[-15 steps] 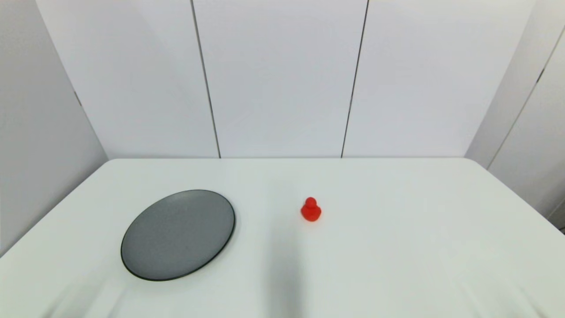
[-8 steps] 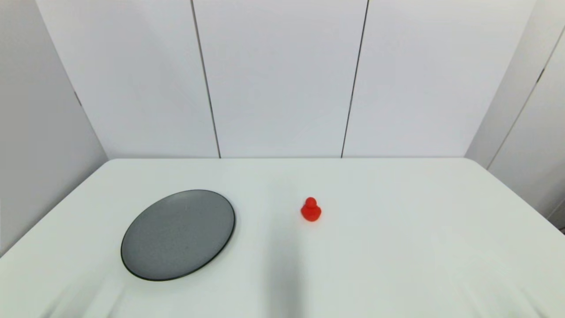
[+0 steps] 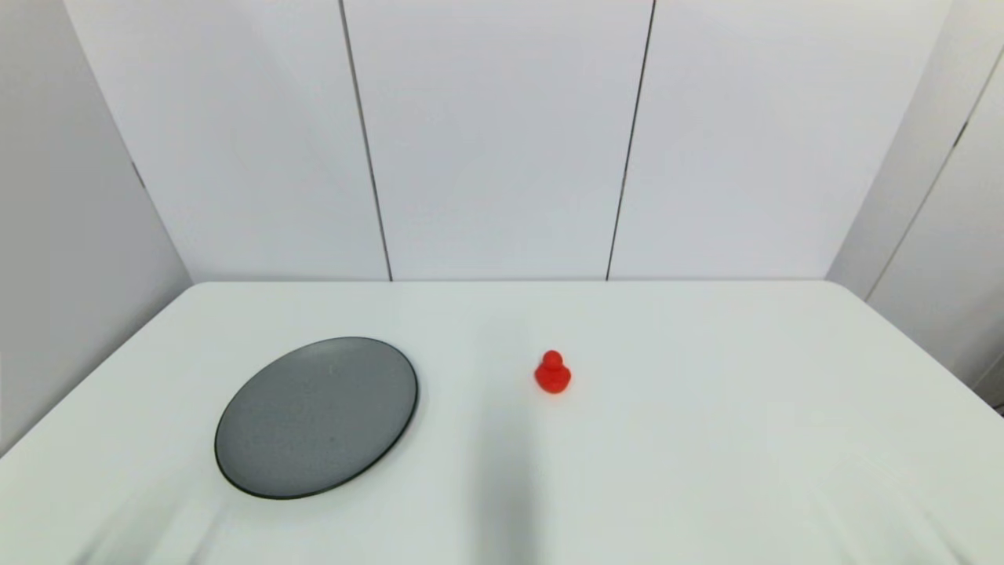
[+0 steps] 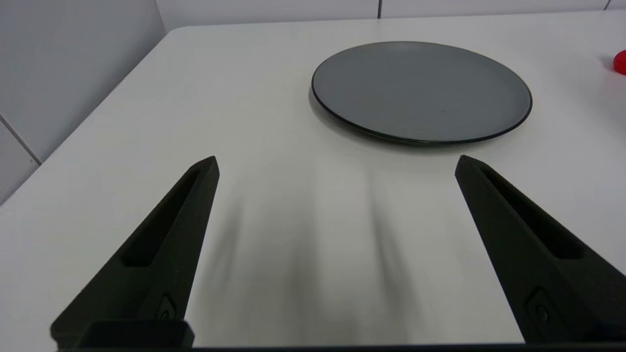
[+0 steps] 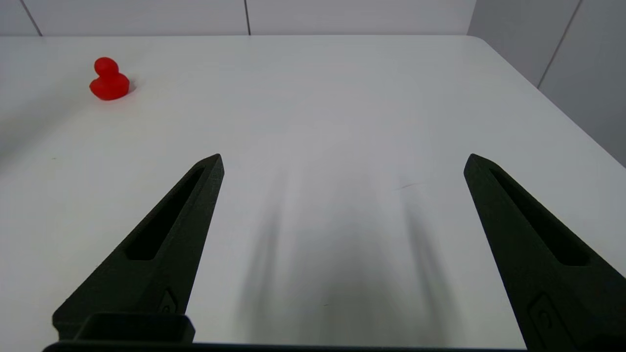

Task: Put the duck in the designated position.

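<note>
A tiny glossy red duck stands upright on the white table near its middle, to the right of a grey plate. The right wrist view shows the duck far off from my right gripper, which is open with nothing between its fingers. My left gripper is open too, low over the near left of the table, facing the plate; a red sliver of the duck shows at that picture's edge. Neither arm shows in the head view. The designated position carries no mark on the tabletop.
The grey plate lies flat on the left half of the table, also seen from the left wrist as the plate. White wall panels stand behind the table. The table's far right corner is rounded.
</note>
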Controlling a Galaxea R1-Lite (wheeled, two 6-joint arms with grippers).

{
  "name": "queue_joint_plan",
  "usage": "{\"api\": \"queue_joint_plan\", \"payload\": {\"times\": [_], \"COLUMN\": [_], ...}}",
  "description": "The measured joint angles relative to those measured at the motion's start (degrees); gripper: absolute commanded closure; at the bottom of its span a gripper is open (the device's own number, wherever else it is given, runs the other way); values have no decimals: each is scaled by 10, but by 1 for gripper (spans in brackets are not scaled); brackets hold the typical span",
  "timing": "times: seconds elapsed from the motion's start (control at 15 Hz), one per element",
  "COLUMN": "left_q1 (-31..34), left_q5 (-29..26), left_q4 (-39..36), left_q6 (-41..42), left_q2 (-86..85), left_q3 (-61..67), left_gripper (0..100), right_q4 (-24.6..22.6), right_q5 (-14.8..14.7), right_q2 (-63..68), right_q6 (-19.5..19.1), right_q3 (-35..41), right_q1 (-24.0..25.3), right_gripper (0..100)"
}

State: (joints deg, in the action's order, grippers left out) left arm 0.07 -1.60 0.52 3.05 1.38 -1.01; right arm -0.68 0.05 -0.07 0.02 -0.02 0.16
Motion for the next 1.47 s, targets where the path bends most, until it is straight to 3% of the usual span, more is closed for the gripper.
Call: {"api": "queue_joint_plan", "payload": {"times": [0.6, 0.93, 1.47], "left_q1": [-5, -18, -152], "left_q5": [-4, -7, -8], "left_q4": [-3, -1, 2], "left_q6": [5, 50, 58], "left_q2": [250, 443, 713], "left_q3": [-193, -360, -547], "left_gripper": [0, 0, 0], "right_q4": [0, 0, 0], "right_q5": [0, 0, 0], "right_q2": [0, 0, 0], "right_q6": [0, 0, 0], "right_q3": [0, 0, 0], "right_q1": [0, 0, 0], "right_gripper": [0, 0, 0]}}
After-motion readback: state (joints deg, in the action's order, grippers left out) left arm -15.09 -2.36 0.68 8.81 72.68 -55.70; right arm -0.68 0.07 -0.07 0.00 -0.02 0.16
